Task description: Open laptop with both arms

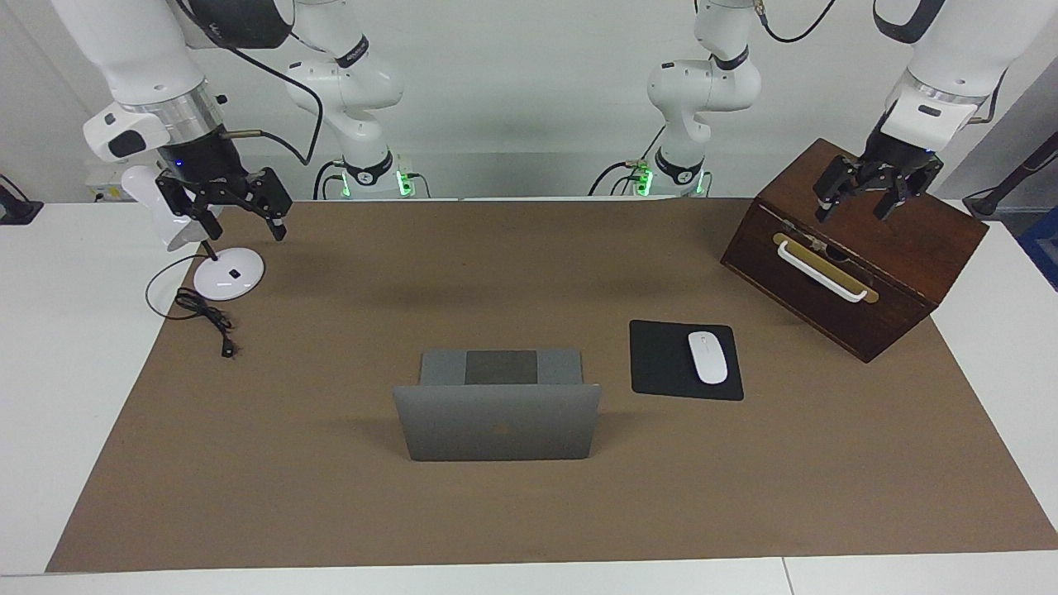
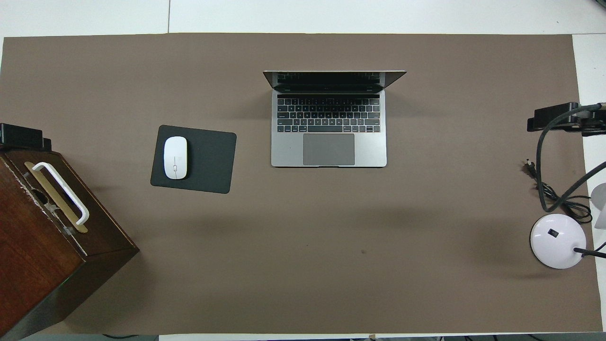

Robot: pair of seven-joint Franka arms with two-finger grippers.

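Standing open mid-mat, the one thin silver-grey laptop [image 1: 497, 411] lies well apart from both grippers, and we count one black mouse pad [image 1: 666, 364] with one white mouse [image 1: 707, 357] on it. We see our left gripper [image 1: 860, 200] over the dark wooden box [image 1: 917, 248] and our right gripper [image 1: 234, 211] beyond the white lamp base [image 1: 228, 273], both spread, holding nothing.
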